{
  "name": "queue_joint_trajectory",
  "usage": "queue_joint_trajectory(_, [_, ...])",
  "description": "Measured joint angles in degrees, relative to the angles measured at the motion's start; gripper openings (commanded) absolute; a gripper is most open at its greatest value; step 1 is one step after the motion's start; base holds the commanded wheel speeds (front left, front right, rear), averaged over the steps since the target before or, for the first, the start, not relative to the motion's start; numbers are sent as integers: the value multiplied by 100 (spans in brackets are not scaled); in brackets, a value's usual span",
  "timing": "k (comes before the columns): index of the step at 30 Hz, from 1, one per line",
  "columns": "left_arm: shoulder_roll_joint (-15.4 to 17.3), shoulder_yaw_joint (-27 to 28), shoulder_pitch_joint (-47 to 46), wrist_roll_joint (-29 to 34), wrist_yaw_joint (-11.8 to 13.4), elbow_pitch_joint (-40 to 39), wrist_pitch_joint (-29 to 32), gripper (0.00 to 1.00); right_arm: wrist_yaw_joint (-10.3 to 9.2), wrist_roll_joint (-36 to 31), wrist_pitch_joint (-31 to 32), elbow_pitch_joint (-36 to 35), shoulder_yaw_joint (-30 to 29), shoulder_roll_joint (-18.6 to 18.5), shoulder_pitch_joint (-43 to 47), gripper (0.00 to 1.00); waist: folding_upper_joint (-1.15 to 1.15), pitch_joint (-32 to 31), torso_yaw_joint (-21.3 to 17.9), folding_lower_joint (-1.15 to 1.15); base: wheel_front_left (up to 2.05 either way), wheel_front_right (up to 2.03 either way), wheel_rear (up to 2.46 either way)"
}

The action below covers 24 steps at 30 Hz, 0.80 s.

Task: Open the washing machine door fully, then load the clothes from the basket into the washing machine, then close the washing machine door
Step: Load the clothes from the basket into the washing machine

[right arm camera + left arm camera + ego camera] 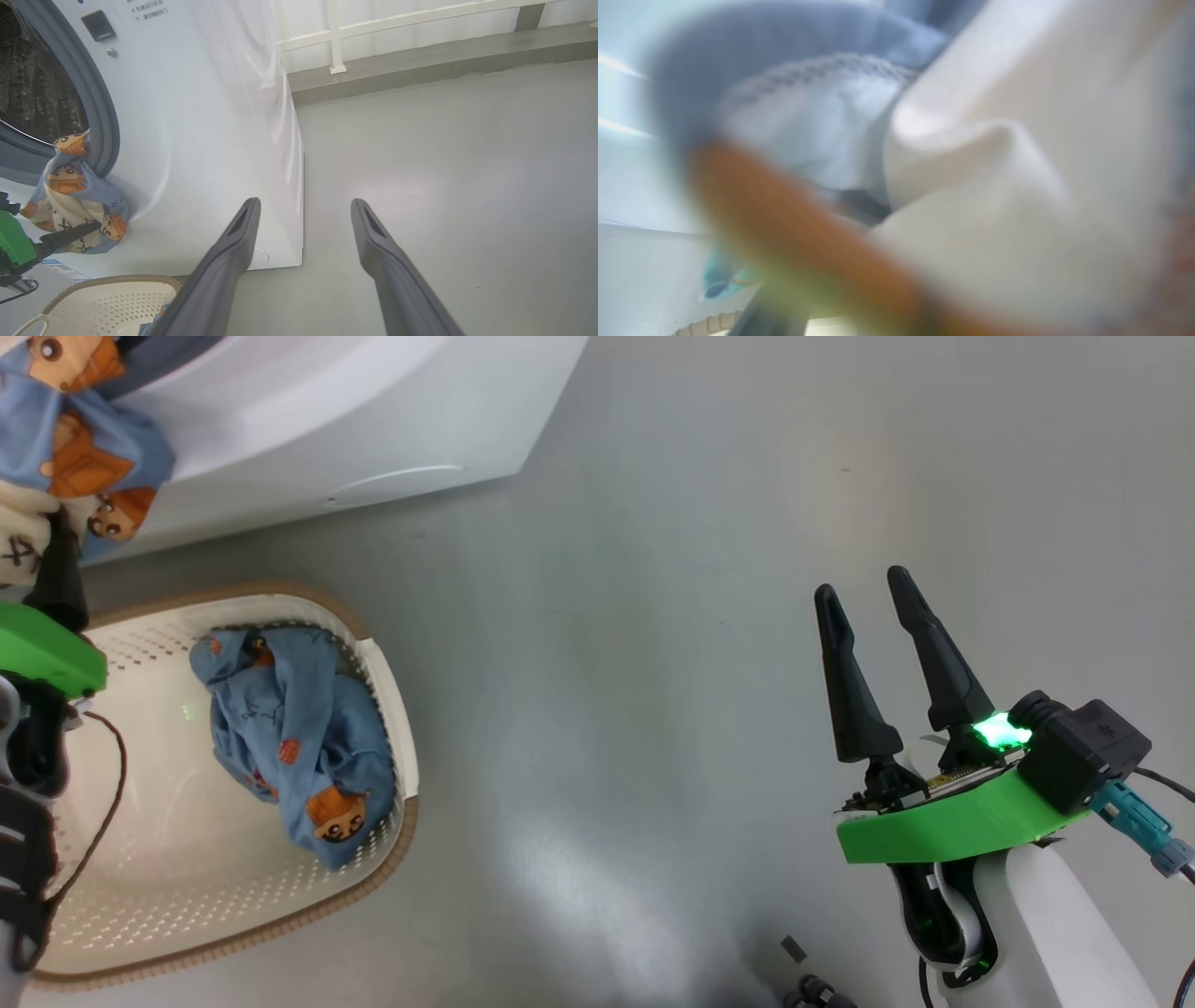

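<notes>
The white washing machine stands with its drum mouth uncovered, and the washing machine door is out of view. One of the clothes, light blue with orange bears and cream lining, hangs from the grey gasket down the machine's front. My left gripper is pushed up against this garment, which lies blurred across the left wrist view; I see no pinch on it. Another bear-print garment lies in the cream basket. My right gripper hovers open over bare floor.
The basket sits on the grey floor just in front of the machine. A low grey ledge with a white railing runs behind the machine's right side. A few small dark parts lie on the floor near my base.
</notes>
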Motion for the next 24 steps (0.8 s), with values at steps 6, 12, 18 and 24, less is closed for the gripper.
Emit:
queue_joint_trajectory(6, [-9, -232, -42, -149, 0, -4, -30, 0, 0, -20, 0, 18, -5, 0, -23, 100, 0, 10, 79, 0, 0, 0, 0])
queue_joint_trajectory(12, [7, -611, -55, -277, 0, -219, -87, 0, 0, -26, 0, 75, -14, -1, -124, 100, 0, -80, 194, 0, 0, 0, 0])
queue_joint_trajectory(18, [67, -1043, 183, -248, 0, -586, -261, 0, 0, -19, 0, 176, -4, -1, -124, 100, 0, -239, 260, 0, 0, 0, 0])
queue_joint_trajectory(24, [233, -1176, 278, -270, 0, -1224, -337, 0, 0, -5, 0, 250, -4, -2, -124, 100, 0, -413, 319, 0, 0, 0, 0])
